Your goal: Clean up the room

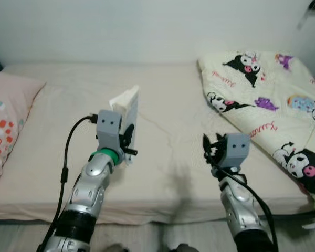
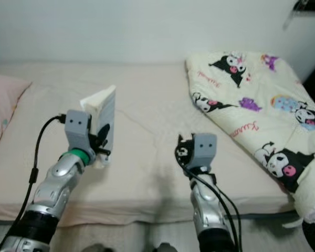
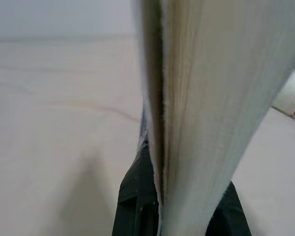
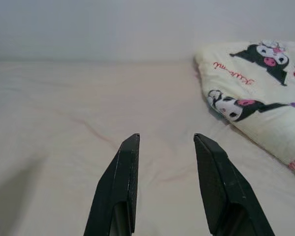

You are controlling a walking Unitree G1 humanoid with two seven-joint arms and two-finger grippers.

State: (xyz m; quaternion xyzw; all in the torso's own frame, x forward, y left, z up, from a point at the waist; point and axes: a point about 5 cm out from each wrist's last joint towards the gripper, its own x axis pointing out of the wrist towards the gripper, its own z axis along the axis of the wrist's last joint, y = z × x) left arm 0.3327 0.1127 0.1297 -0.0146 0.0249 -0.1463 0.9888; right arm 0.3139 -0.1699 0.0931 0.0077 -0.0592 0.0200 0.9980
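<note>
My left gripper is shut on a pale book, held upright on its edge above the bed, left of centre. In the left wrist view the book's page edges rise between the black fingers. My right gripper hovers above the bed's near right part, open with nothing between its fingers. A cream blanket printed with black cartoon characters lies bunched on the bed's right side, also seen as the blanket in the right wrist view.
A pink pillow with red and orange squares lies at the bed's left end. A white wall runs behind the bed. The bed's near edge is just in front of me, with floor below.
</note>
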